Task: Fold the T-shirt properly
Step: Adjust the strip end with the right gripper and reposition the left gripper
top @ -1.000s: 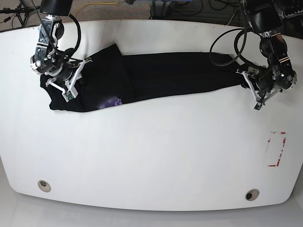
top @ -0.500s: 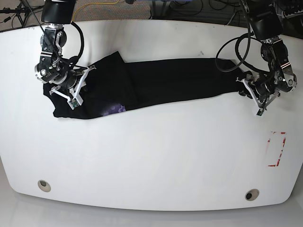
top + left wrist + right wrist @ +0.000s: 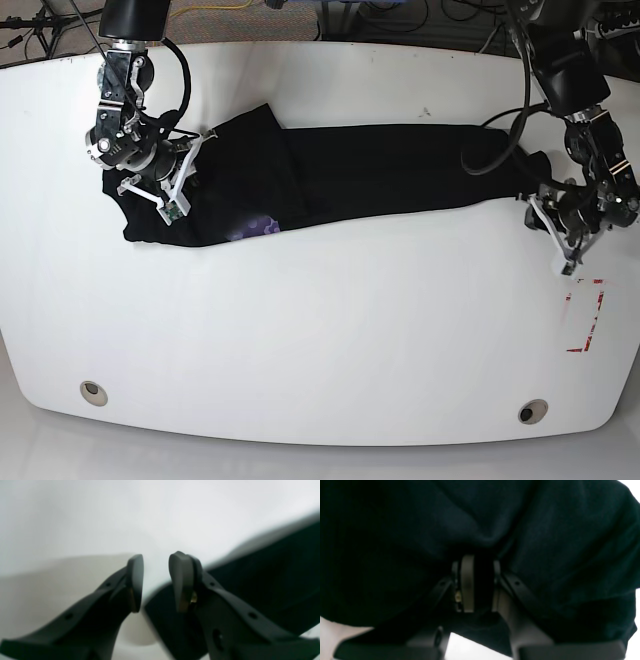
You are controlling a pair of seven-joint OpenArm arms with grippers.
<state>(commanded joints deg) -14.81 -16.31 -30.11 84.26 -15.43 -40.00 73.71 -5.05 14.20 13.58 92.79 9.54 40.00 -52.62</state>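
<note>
The black T-shirt [image 3: 380, 165] lies stretched in a long band across the far half of the white table [image 3: 320, 330], a bit of purple print [image 3: 255, 227] showing at its left part. On the base view's left, my right gripper [image 3: 168, 182] is shut on a fold of the T-shirt [image 3: 545, 542], and black cloth fills the space between its pads [image 3: 468, 582]. On that view's right, my left gripper [image 3: 562, 250] stands just off the shirt's right end. In the left wrist view the left gripper [image 3: 156, 562] is open, white table showing between its fingertips, with the T-shirt [image 3: 275, 580] beside and under the right finger.
A red tape outline [image 3: 585, 318] marks the table near its right edge. Two round holes [image 3: 92, 392] [image 3: 533, 411] sit near the front edge. Cables [image 3: 230, 10] lie behind the table's far edge.
The whole shirt has slid to the right. The right gripper moved right and slightly back with the cloth in it. The left gripper moved forward and right, off the shirt's end.
</note>
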